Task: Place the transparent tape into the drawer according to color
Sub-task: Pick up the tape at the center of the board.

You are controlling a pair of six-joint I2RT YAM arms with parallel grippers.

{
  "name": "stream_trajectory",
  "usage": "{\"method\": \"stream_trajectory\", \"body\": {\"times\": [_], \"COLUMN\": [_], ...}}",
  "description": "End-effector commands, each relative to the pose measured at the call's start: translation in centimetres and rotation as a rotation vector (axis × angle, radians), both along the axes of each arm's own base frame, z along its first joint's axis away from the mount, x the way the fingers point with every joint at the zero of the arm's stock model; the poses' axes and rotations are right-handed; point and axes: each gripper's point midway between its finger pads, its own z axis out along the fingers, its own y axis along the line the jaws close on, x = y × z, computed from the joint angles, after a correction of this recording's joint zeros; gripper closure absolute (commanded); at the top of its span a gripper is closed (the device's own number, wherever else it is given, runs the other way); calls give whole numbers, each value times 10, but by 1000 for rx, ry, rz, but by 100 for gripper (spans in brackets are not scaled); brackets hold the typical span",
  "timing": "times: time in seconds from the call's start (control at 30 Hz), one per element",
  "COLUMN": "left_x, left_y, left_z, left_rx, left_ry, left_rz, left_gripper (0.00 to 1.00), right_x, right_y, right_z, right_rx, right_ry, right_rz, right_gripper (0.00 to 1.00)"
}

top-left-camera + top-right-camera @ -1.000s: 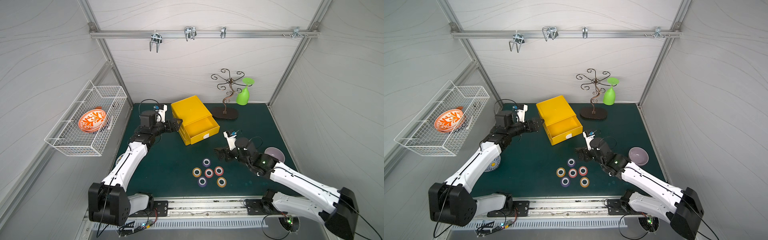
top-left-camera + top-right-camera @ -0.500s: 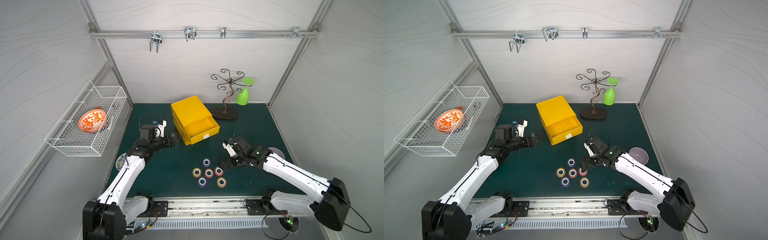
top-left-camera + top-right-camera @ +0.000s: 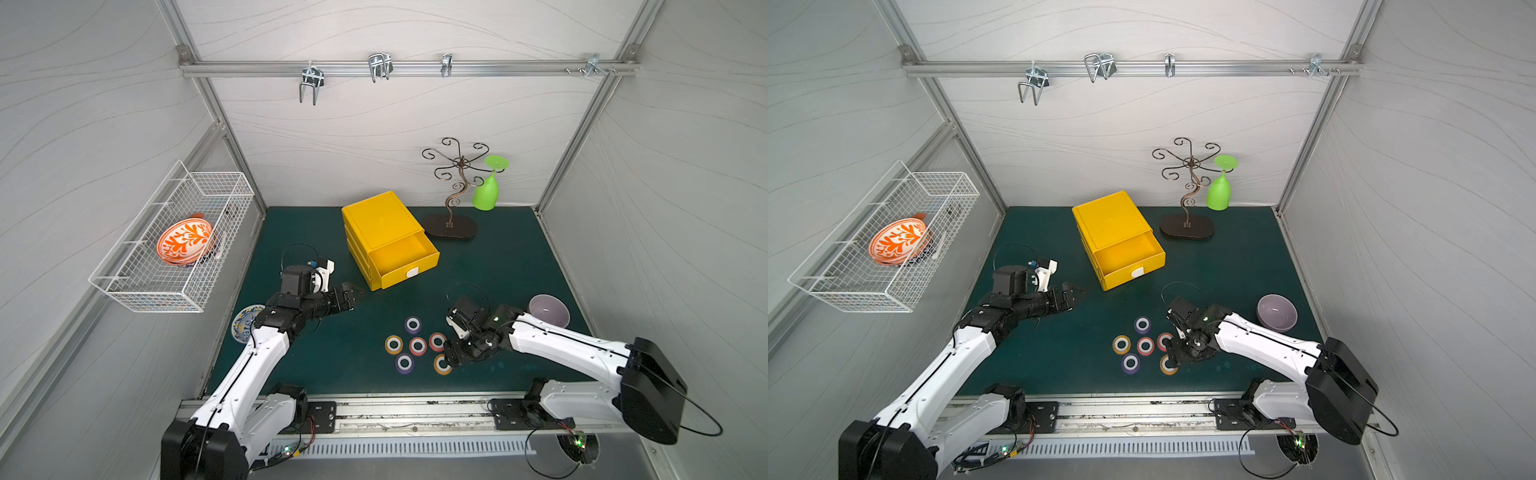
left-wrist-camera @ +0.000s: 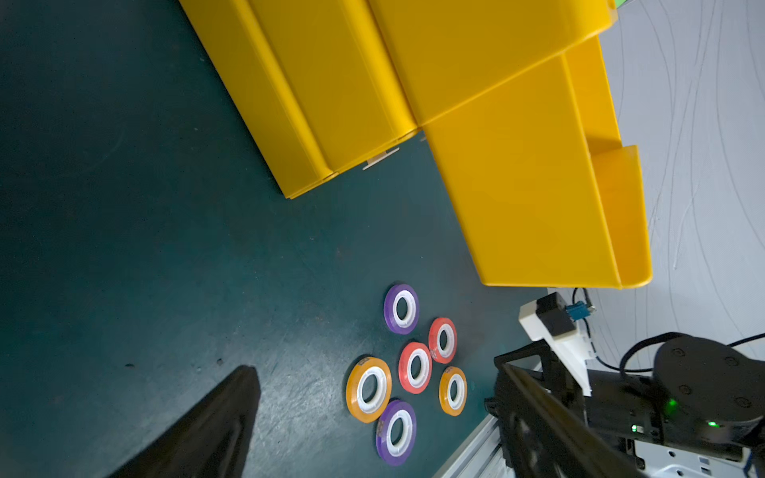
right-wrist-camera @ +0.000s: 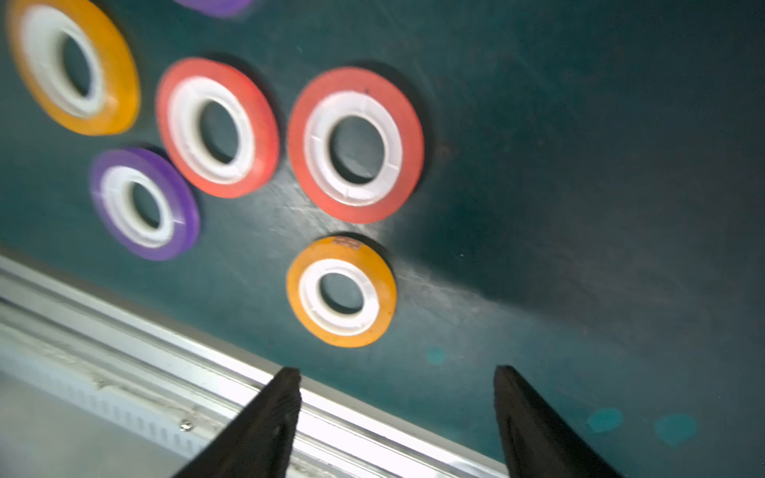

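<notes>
Several transparent tape rolls lie flat in a cluster on the green mat: two purple (image 3: 412,325) (image 3: 404,363), two red (image 3: 417,345) (image 3: 436,341) and two orange (image 3: 393,344) (image 3: 441,365). The yellow box (image 3: 380,224) stands behind them with its top drawer (image 3: 395,276) pulled out and empty. My right gripper (image 5: 395,378) hangs open just over the front-right orange roll (image 5: 341,291), touching nothing. Left of the box front, my left gripper (image 3: 351,293) hovers open and empty, and the rolls (image 4: 368,389) show between its fingers from afar.
A purple bowl (image 3: 548,309) sits behind my right arm. A black metal stand (image 3: 451,226) with a hanging green glass (image 3: 486,193) is right of the box. A patterned plate (image 3: 245,322) lies under my left arm. A wire basket (image 3: 174,286) hangs on the left wall.
My left gripper drew back from the yellow box toward the front. My right gripper came forward and down over the front-right orange roll, and its jaws narrowed somewhat.
</notes>
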Motion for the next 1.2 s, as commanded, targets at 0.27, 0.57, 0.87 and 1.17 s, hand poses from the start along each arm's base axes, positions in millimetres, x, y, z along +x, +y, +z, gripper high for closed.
{"method": "stream_trajectory", "body": {"times": [0.27,0.57,0.87,1.17], "left_x": [-2,-4,-4,-4], "left_y": [7,12,13,13], "left_z": [-7,-16,-17,-19], "left_rx": [47,70,80,85], "left_ry": [17,36,44,49], "left_rz": [78,112,115,113], "left_gripper": [9,9,9,9], "right_x": [1,11,7,1], "right_y": [2,8,14,14], "right_z": [-15,-23,-31,-37], "right_rx": [-87,-106,-120,-155], "right_ry": [-53,-117,-104,-96], "right_rz": [-9,-34,-9,19], "right_gripper": [36,47,51,53]}}
